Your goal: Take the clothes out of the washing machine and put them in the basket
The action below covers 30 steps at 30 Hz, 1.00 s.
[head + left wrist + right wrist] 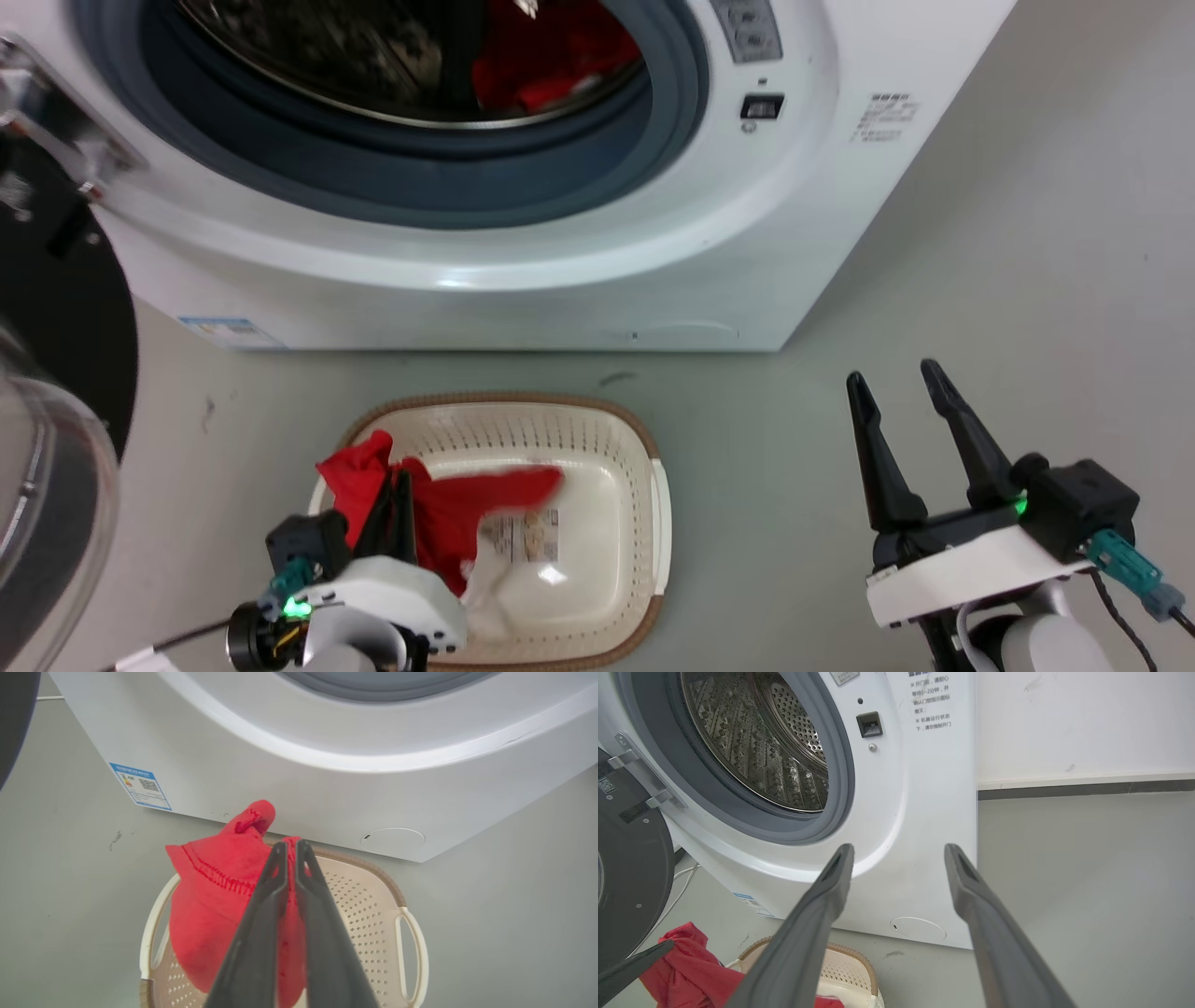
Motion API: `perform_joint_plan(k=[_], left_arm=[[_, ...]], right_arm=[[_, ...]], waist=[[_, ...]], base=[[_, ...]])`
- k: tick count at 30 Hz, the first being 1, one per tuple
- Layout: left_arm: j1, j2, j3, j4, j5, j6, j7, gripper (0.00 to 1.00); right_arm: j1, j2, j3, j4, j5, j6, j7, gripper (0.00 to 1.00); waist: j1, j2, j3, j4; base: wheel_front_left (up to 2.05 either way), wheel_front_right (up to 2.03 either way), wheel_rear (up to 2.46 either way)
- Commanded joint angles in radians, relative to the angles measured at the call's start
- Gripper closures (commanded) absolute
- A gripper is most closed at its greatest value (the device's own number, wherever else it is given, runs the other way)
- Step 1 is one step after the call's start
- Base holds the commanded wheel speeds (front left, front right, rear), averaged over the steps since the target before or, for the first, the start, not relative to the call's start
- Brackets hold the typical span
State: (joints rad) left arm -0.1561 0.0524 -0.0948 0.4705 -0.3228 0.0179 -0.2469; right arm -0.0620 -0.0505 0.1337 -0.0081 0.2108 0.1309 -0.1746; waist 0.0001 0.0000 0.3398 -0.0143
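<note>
Clothes [448,513], red with white panels, hang pinched between the left hand's [288,845] pressed-together fingers, lower left of frame, draping into the basket [644,485]. Right hand [901,378], lower right, is spread, well apart from them.

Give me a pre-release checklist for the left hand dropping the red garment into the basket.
1. Left hand shut on the red garment: ok.
2. Garment above the basket, not the floor: ok.
3. Garment hanging fully inside the rim: cannot tell; its left part bulges over the rim in the left wrist view.
4. Right hand open and clear of the basket: ok.
5. Washing machine emptied: not ok; red fabric shows in the drum.
</note>
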Motion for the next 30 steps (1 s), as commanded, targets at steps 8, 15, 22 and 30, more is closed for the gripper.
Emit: perform_joint_plan(k=[8, 15, 22, 30], left_arm=[[-0.245, -0.001, 0.041, 0.301, -0.021, -0.002, -0.020, 1.00], [-0.374, 0.015, 0.091, 0.498, -0.009, 0.000, -0.019, 1.00], [-0.436, 0.035, 0.127, 0.665, -0.023, 0.027, -0.019, 1.00], [-0.389, 0.025, 0.138, 0.663, -0.015, 0.009, -0.019, 0.00]], right_arm=[[-0.126, 0.001, 0.033, 0.002, -0.018, 0.000, -0.017, 0.00], [-0.192, 0.001, 0.049, 0.036, 0.002, 0.000, -0.047, 0.00], [-0.230, 0.001, 0.064, 0.080, 0.018, 0.000, -0.071, 0.00], [-0.208, 0.001, 0.021, 0.129, -0.026, 0.000, -0.085, 0.00]], waist=[[-0.0001, 0.0000, 0.249, -0.076], [-0.0001, 0.0000, 0.359, -0.123], [-0.0001, 0.0000, 0.406, -0.157], [-0.0001, 0.0000, 0.297, -0.125]], base=[[0.00, 0.00, 0.00], [0.00, 0.00, 0.00], [0.00, 0.00, 0.00], [0.00, 0.00, 0.00]])
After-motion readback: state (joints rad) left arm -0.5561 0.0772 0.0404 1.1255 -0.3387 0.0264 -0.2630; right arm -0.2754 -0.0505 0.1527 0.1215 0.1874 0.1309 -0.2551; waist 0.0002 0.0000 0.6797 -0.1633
